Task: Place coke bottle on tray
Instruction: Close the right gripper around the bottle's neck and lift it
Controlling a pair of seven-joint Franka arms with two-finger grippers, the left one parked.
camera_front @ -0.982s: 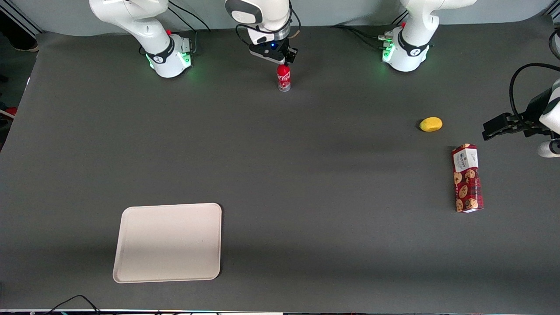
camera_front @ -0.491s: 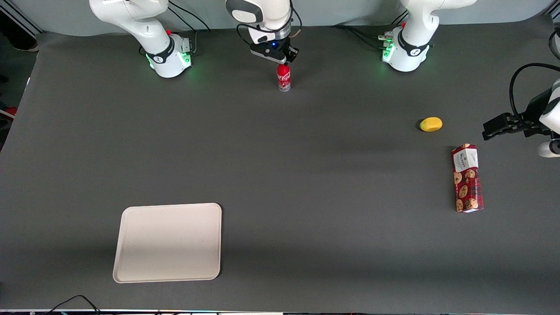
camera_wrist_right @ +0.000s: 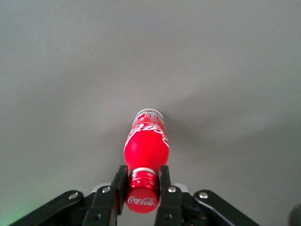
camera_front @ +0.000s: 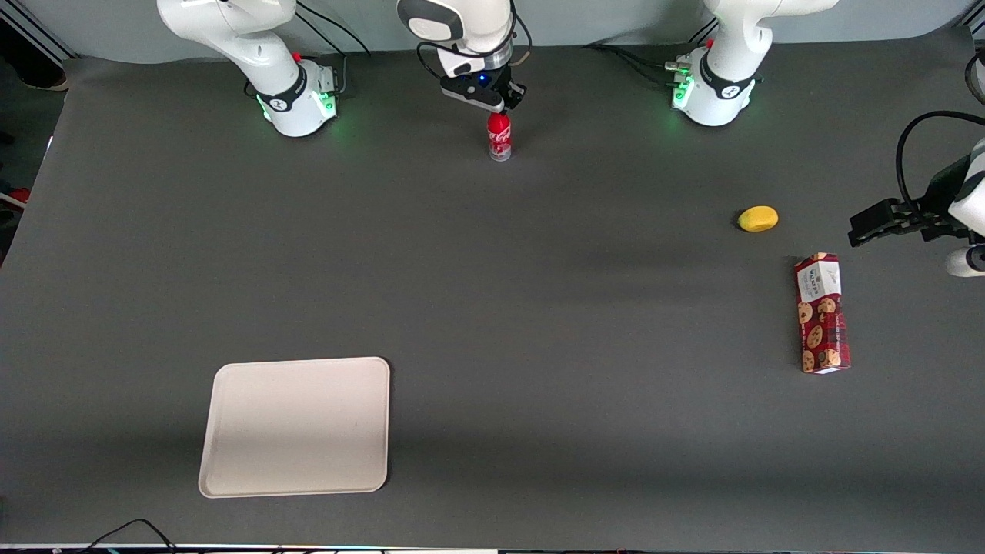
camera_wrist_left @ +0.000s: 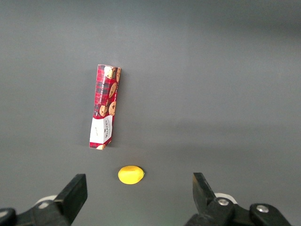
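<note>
The coke bottle [camera_front: 499, 138] is small and red with white script and a clear base. It stands upright on the dark table, far from the front camera, between the two arm bases. My right gripper [camera_front: 499, 115] is directly above it, shut on the red cap. In the right wrist view the gripper [camera_wrist_right: 142, 178] has both fingers pressed against the sides of the cap, and the bottle body [camera_wrist_right: 146, 147] stands on the table. The cream-white tray [camera_front: 296, 427] lies flat and empty near the front edge of the table, much nearer to the camera than the bottle.
A yellow lemon-like object [camera_front: 758, 218] and a long red cookie box [camera_front: 822, 314] lie toward the parked arm's end of the table; both also show in the left wrist view, the lemon [camera_wrist_left: 130, 174] and the box [camera_wrist_left: 105, 106]. Two arm bases [camera_front: 296, 100] [camera_front: 712, 92] stand beside the bottle.
The gripper body has shifted very slightly at the bottle's cap. The bottle stays in the same spot.
</note>
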